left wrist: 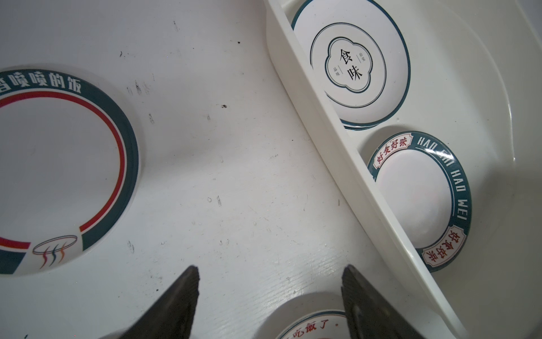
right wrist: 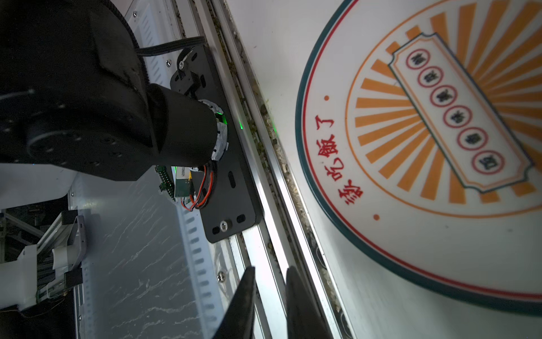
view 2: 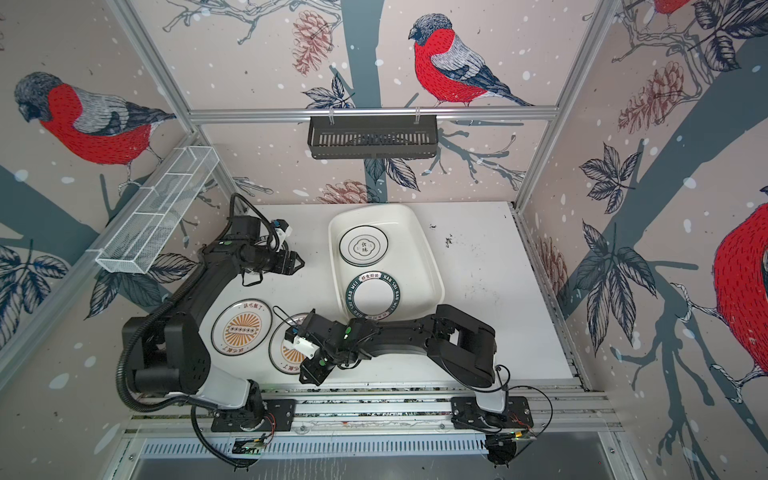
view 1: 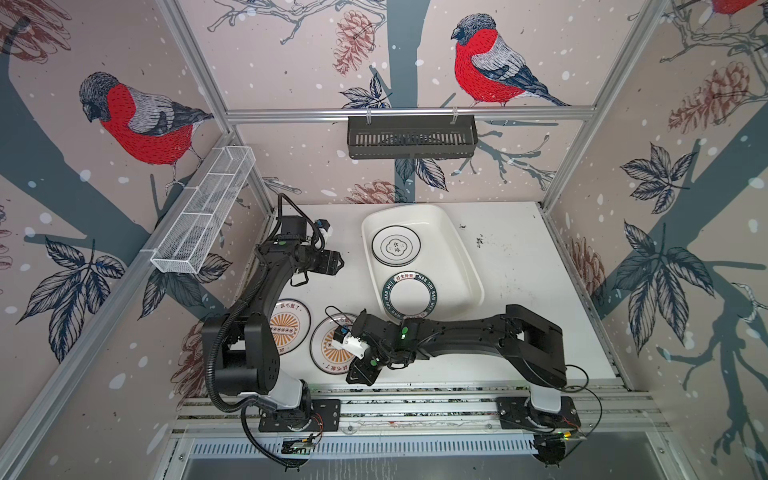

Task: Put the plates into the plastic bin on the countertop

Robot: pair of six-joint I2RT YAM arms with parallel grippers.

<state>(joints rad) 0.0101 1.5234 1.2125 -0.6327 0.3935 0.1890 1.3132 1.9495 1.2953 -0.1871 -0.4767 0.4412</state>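
Watching right pincer (right wrist: 268, 268), narrow and empty, near a sunburst plate (right wrist: 381, 234) at the worktop's (view 1: 519, 291) front edge | risk: we judge its low, glossy rim could slip the grip or skid onto the metal rail (right wrist: 278, 211) | left pincer (left wrist: 271, 267) wide, empty | emblem plate (view 1: 395, 248) and lettered plate (view 1: 409, 296) lie flat in the smooth white plastic bin (view 1: 449, 249).

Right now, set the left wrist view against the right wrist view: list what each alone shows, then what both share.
Left wrist only: plastic bin holding the emblem plate and HAO WEI plate, plus a red-ringed plate. Right wrist only: orange sunburst centre, aluminium rail. Shared: white countertop and a red-lettered plate rim, perhaps the same plate.
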